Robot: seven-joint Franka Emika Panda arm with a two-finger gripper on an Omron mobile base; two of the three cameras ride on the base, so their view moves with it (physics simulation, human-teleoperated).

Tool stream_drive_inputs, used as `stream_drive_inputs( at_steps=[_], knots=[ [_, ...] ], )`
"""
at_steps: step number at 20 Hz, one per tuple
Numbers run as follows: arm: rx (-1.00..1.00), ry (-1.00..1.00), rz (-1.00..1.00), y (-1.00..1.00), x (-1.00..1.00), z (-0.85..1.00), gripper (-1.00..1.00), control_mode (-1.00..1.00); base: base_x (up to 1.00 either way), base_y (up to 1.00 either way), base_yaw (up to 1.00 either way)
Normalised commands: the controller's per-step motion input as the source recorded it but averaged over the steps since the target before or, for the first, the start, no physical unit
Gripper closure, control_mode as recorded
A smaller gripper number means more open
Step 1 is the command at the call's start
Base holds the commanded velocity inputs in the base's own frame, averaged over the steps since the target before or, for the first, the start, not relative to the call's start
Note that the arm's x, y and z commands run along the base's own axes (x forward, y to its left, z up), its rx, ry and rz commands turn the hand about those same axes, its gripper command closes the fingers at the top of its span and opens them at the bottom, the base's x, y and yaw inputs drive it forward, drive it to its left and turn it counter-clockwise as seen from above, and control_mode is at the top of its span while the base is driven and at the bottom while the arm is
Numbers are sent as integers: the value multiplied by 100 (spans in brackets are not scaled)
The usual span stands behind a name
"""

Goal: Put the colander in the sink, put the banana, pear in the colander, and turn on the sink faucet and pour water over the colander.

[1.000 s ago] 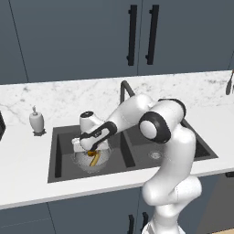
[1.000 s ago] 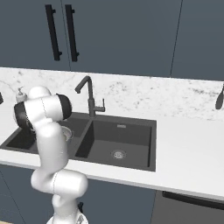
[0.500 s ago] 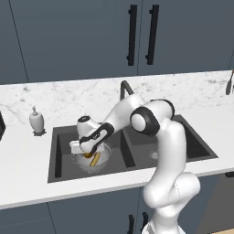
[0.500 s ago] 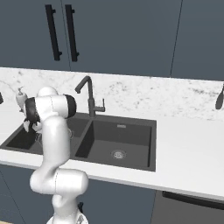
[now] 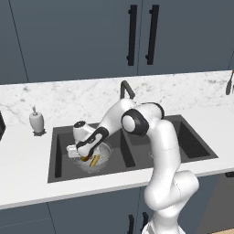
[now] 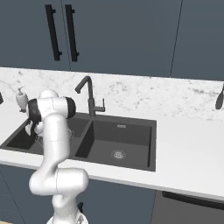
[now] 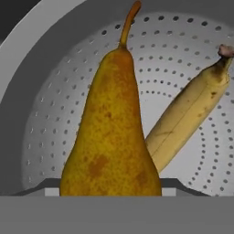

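- In the left basin of the sink (image 5: 59,160), the colander (image 5: 101,160) is sitting with the gripper (image 5: 83,156) reaching down into it.
- The pear (image 7: 112,132) is standing right before the hand camera, stem pointing away, apparently clamped between the jaws, though the fingertips are hidden.
- The banana (image 7: 187,114) is lying on the colander's perforated floor, just beside the pear.
- The sink faucet (image 6: 89,96) is standing behind the divider.

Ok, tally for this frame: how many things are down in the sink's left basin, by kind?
Fruit: 2, the golden-brown teardrop pear and the slim curved yellow banana.
Kitchenware: 1, the round perforated silver-grey metal colander that holds both, in the dark charcoal double-basin sink.
Total: 3.
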Motion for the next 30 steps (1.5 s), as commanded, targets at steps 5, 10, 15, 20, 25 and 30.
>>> stream_drive_inputs(
  at_steps=[5,10,15,20,25,30],
  knots=[
    [0,0,0,0,2,-6,-100,-100,0,0,0],
    [0,-2,-1,0,-5,3,-100,-100,0,0,0],
    [0,-6,-3,0,-20,17,-100,-100,0,0,0],
    [1,-12,-3,-10,-48,48,-100,-100,0,0,0],
    [5,-23,-1,-25,-50,90,-100,-100,0,0,0],
    [5,-21,0,-20,-46,100,-100,-100,0,0,0]
  ],
)
